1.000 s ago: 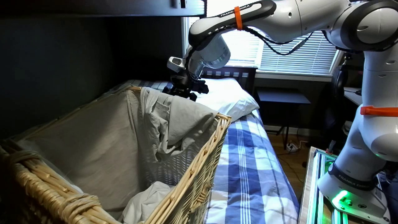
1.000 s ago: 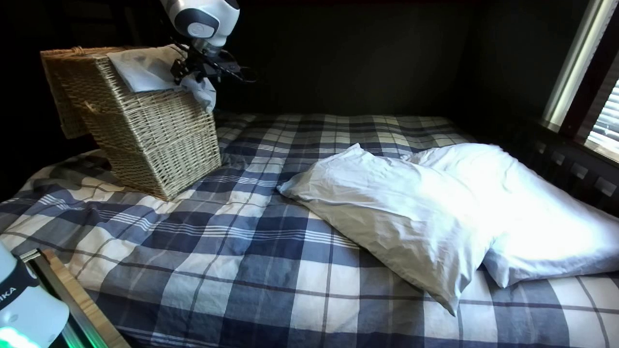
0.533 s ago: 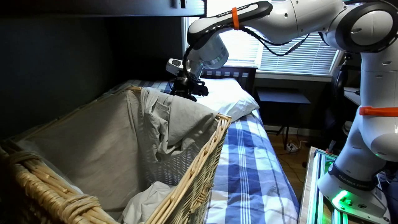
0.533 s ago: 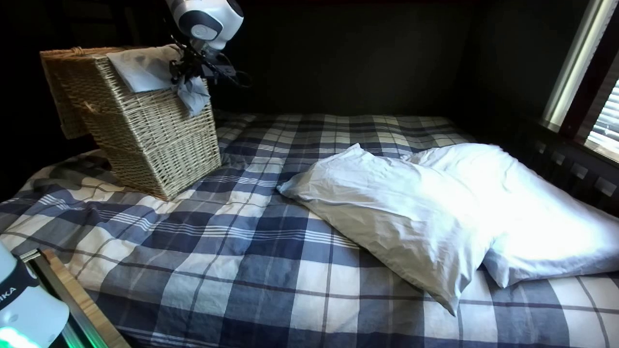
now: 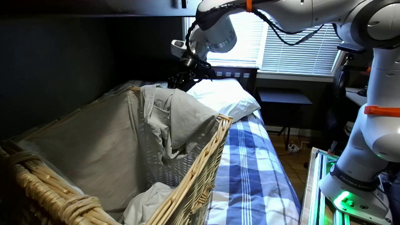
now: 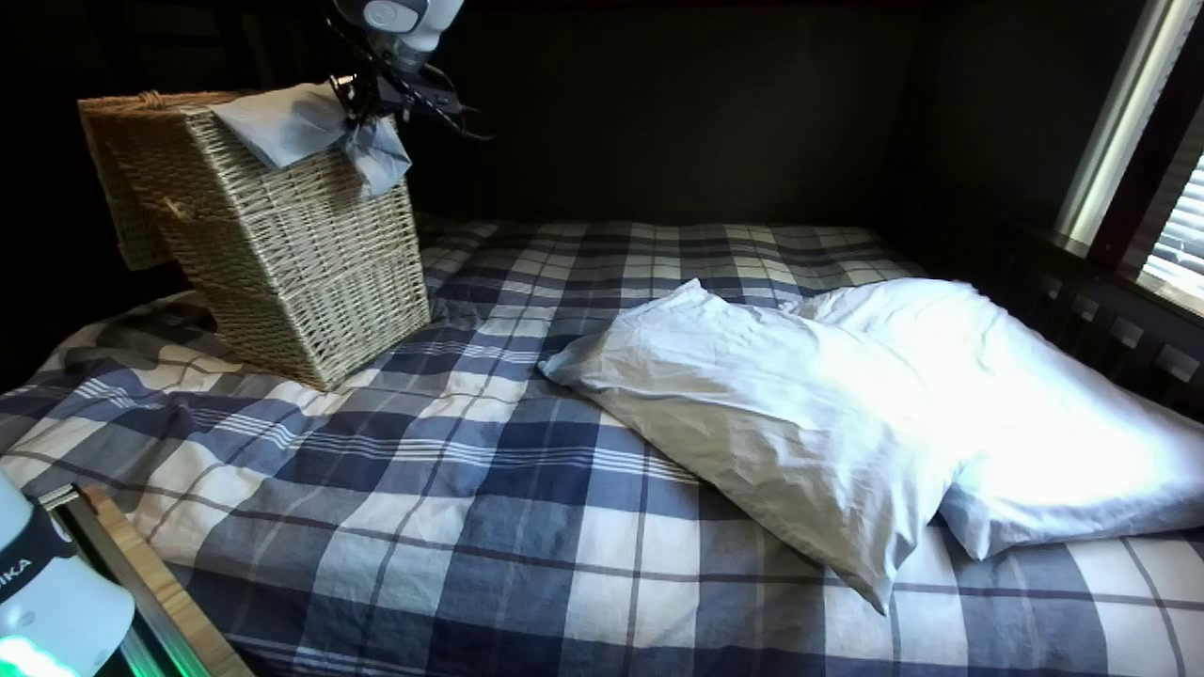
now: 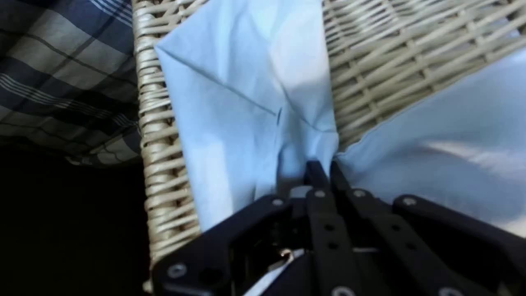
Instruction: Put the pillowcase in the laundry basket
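Gripper (image 7: pixel 326 169) up a bit vs. earlier, clamped on case (image 7: pixel 242 107), which hangs over basket (image 6: pixel 315 273) edge, part in, part out. I'd lift outside bit well clear b4 letting go inside.

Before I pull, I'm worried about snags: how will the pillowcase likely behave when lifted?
Likely floppy: the pillowcase droops in folds. Probably light, judging by its thin-looking fabric. It might catch, since it hangs over the edge of the woven laundry basket.
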### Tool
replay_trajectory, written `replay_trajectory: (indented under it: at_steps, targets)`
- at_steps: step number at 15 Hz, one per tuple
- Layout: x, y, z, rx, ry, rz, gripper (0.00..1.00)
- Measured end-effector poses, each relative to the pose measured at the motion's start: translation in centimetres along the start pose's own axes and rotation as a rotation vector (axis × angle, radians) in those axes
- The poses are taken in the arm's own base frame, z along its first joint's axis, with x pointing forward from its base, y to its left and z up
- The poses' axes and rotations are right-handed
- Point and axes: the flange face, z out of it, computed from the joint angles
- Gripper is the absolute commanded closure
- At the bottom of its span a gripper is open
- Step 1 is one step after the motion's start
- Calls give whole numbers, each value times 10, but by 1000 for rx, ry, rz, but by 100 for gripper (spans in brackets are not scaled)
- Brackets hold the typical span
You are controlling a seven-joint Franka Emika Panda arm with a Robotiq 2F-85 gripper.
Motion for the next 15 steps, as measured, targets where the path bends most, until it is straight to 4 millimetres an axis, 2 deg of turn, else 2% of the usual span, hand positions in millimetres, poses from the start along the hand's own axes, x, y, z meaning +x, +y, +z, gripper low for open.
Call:
replay_trajectory:
  at_steps: [4,7,10,15]
  targets:
    - [49,-39,-37,-13,31,29,99]
    - [85,-71,-47,22,97,-21,99]
    - [112,-93,-42,62,160,-70,99]
    - [139,-116,-1,116,227,-94,99]
